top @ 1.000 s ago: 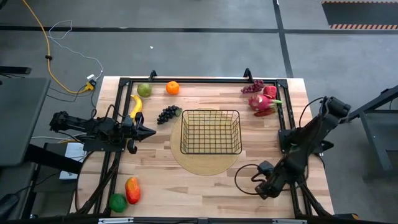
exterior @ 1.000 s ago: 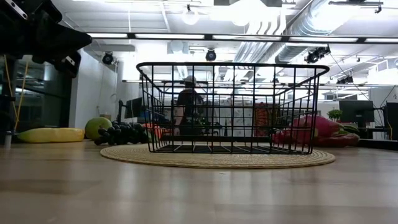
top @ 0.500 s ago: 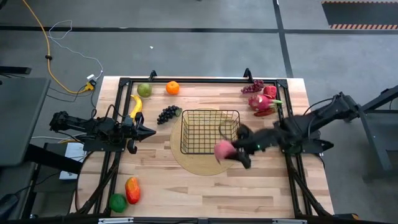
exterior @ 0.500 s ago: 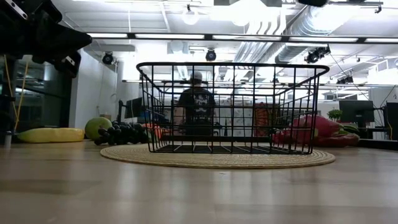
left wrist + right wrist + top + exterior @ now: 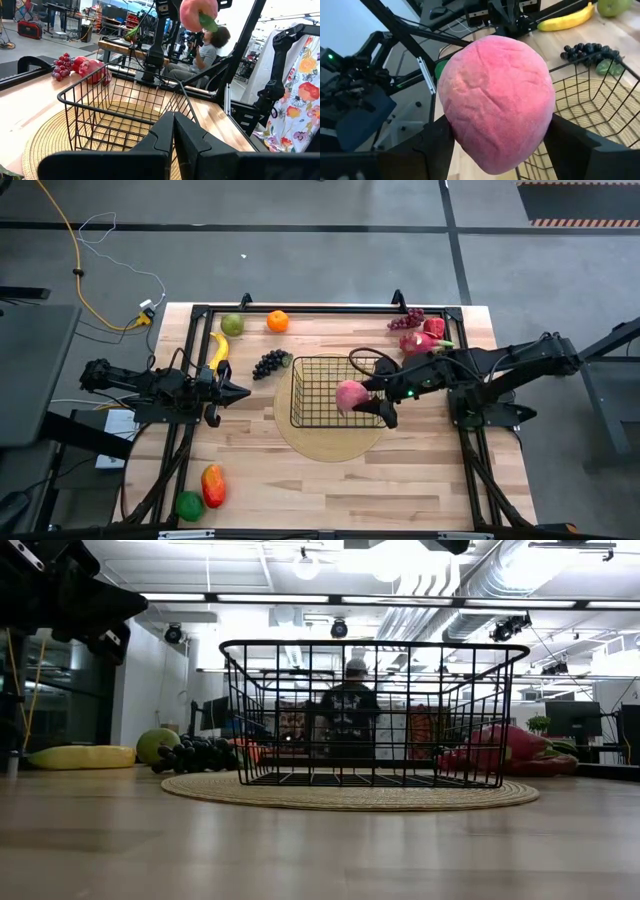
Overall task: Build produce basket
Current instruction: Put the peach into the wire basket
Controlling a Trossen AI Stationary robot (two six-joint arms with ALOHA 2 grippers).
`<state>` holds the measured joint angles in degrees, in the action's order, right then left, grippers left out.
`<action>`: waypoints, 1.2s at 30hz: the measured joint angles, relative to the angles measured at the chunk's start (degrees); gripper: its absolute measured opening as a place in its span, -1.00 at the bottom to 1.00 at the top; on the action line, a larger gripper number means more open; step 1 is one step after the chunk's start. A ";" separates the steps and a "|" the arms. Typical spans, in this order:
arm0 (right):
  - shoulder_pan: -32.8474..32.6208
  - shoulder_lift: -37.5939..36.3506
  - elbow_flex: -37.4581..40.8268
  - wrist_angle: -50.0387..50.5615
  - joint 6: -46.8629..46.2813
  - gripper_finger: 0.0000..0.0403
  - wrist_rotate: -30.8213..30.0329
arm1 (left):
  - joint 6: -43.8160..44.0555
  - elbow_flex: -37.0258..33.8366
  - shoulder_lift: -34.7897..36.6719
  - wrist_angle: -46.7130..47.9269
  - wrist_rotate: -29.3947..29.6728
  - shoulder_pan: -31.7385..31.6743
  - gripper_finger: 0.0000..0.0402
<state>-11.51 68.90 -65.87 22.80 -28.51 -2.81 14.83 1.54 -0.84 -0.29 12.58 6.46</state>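
The black wire basket [image 5: 338, 392] stands on a round woven mat [image 5: 330, 442] at mid-table. A pink peach [image 5: 350, 396] hangs above the basket's right half, with my right gripper [image 5: 372, 402] part open around it. It fills the right wrist view as the peach [image 5: 495, 100] and shows high over the basket as the peach [image 5: 197, 12] in the left wrist view. My left gripper [image 5: 240, 392] waits shut and level at the table's left side, pointing at the basket [image 5: 125, 110]. My right gripper pinches the peach between its two fingers [image 5: 437, 145], one on each of two opposite sides [image 5: 451, 125]. The fingers reach in from the table's right, slanting a little downward. The peach is lifted clear, well above the basket's rim.
Banana [image 5: 218, 348], green pear [image 5: 232, 325], orange [image 5: 277, 322] and purple grapes [image 5: 270, 363] lie far left. Red grapes [image 5: 406, 319] and dragon fruit [image 5: 425, 340] lie far right. Mango [image 5: 213, 485] and green ball [image 5: 190, 505] sit near left. A person [image 5: 352, 715] shows in the room behind.
My right gripper has swung from the table's near right corner toward the far edge and left, rising to a spot over the basket, and its wrist has rolled. The peach has come along with it, held clear of the table.
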 joint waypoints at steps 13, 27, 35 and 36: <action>0.28 -8.21 5.29 6.13 -1.02 0.22 -0.05 | 0.00 0.00 -0.02 0.00 0.00 0.00 -0.98; 0.28 -13.68 14.95 -8.67 -4.59 0.22 -1.66 | 0.00 0.00 -0.02 0.00 0.00 0.01 -0.98; 0.26 -13.44 14.97 -9.17 -4.46 0.22 -2.80 | 0.00 0.00 -0.01 0.00 0.00 0.00 -0.98; 0.28 -13.44 14.97 -9.30 -4.46 0.22 -2.96 | 0.00 0.00 -0.02 0.01 -0.01 0.01 -0.98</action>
<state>-11.22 55.46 -50.89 13.49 -32.97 -5.76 14.83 1.54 -0.86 -0.28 12.57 6.47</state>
